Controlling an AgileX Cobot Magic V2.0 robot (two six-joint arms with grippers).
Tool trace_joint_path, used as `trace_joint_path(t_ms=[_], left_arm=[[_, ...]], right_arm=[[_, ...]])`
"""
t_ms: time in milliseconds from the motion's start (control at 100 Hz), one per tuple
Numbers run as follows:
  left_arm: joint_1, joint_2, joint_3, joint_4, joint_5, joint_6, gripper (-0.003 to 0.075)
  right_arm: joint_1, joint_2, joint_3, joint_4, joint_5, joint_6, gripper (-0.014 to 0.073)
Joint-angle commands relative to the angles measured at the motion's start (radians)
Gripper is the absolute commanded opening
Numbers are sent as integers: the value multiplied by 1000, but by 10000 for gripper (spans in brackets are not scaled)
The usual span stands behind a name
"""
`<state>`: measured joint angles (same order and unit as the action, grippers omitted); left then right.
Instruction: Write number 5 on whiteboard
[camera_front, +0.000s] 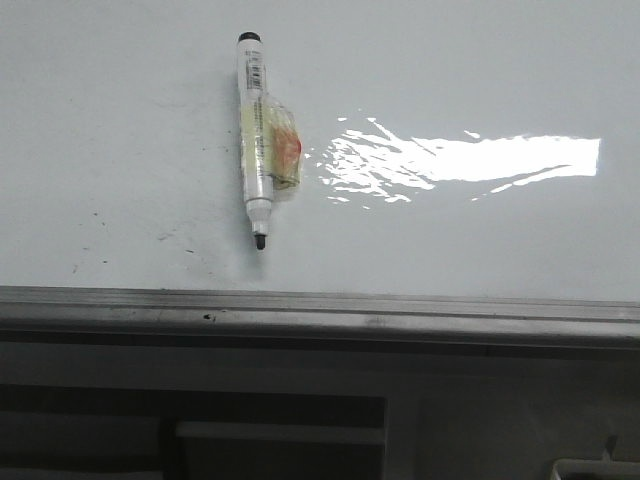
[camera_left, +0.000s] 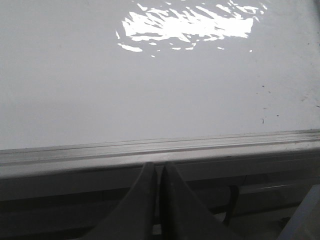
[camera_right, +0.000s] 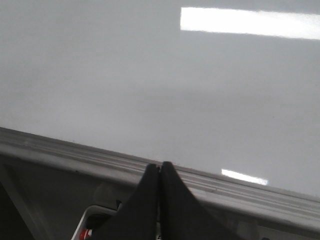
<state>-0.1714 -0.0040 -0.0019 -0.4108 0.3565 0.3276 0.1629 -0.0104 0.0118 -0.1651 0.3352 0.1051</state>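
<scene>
Whiteboard (camera_front: 130, 120): you had a large, glossy white surface filling the far part of the front view, carrying no drawn strokes, only faint dark specks left of the marker.
Glare (camera_front: 470, 160): a bright, rippled reflection lay right of the marker on the board.
Frame (camera_front: 320, 312): a grey metal edge ran along the board's near side, from left to right.
Marker (camera_front: 256, 140): it lay flat on the board, left of centre, its black tip pointing near and its black end far; a yellowish clear wrap with an orange patch sat around its middle.
Left gripper (camera_left: 159, 172): your fingers were pressed together with nothing between them, over the frame's near side.
Right gripper (camera_right: 159, 172): likewise clenched and empty, at the frame edge, well apart from the marker.
</scene>
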Motion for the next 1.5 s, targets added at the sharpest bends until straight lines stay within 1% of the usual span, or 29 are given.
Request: trace_joint_path(t_ms=[0, 1040, 1140, 1250, 1300, 1340, 1370, 1380, 1390, 1420, 1450, 1490], left_arm=[[0, -27, 25, -13, -56, -5, -20], [0, -27, 25, -10, -56, -3, -20], [0, -27, 25, 43, -65, -3, -20], [0, -27, 25, 46, -113, -3, -20], [0, -27, 25, -9, -136, -3, -20], [0, -27, 25, -118, -144, -3, -20], [0, -27, 25, -218, -144, -3, -20], [0, -27, 25, -312, -144, -5, -20], [0, -27, 25, -312, -144, -5, -20], [0, -27, 25, -485, -144, -5, -20], [0, -27, 25, -594, -144, -5, -20], [0, -27, 25, -690, -163, -5, -20]], right_arm=[[-7, -17, 22, -4, -25, -3, -45], [-7, -17, 22, -4, -34, -3, -45], [-7, -17, 22, -4, -79, -3, -45], [-7, -17, 22, -4, -209, -3, -45], [-7, -17, 22, 13, -291, -3, -45], [-7, -17, 22, 53, -363, -2, -45], [-7, -17, 22, 93, -405, 1, -45], [-7, -17, 22, 115, -424, 8, -45], [-7, -17, 22, 127, -433, 8, -45], [-7, -17, 22, 173, -464, 20, -45], [-7, -17, 22, 220, -487, 23, -45], [-7, -17, 22, 285, -509, 23, -45]])
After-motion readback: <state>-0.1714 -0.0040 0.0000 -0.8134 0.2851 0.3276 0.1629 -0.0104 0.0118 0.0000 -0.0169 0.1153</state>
